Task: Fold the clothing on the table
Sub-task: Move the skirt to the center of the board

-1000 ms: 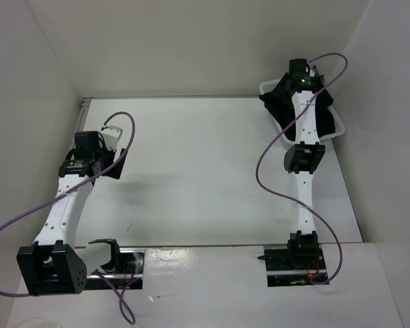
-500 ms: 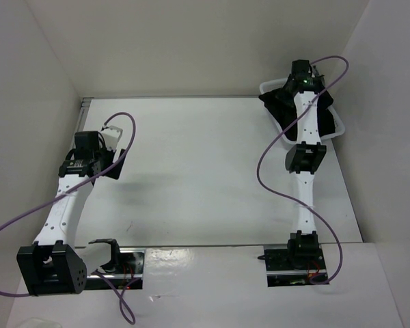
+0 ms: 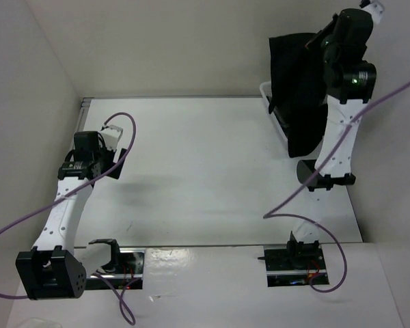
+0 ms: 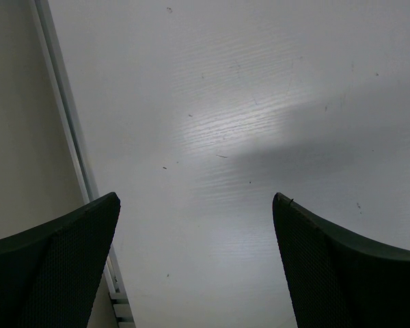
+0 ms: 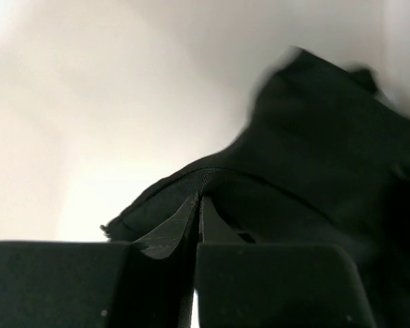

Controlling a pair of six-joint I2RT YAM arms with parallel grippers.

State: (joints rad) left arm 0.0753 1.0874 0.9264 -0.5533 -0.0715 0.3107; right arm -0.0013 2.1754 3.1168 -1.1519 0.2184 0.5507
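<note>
The clothing (image 3: 297,89), a thin black garment, hangs in the air at the back right of the table (image 3: 191,164). My right gripper (image 3: 317,41) is raised high and shut on its top edge. In the right wrist view the jaws (image 5: 199,201) are pressed together on a seam of the black fabric (image 5: 314,137), which falls away behind them. My left gripper (image 3: 113,154) hovers low over the left side of the table. Its wrist view shows the jaws (image 4: 195,198) wide open, with only bare white tabletop (image 4: 246,102) between them.
The rim of a white basket (image 3: 266,92) shows at the back right, mostly hidden by the hanging fabric. White wall panels close in the table; a metal strip (image 4: 68,137) runs along its left edge. Purple cables loop from both arms.
My right gripper shut on the black fabric in the basket, then rose and pulled it up so it now hangs above the table. The left arm stayed put.
</note>
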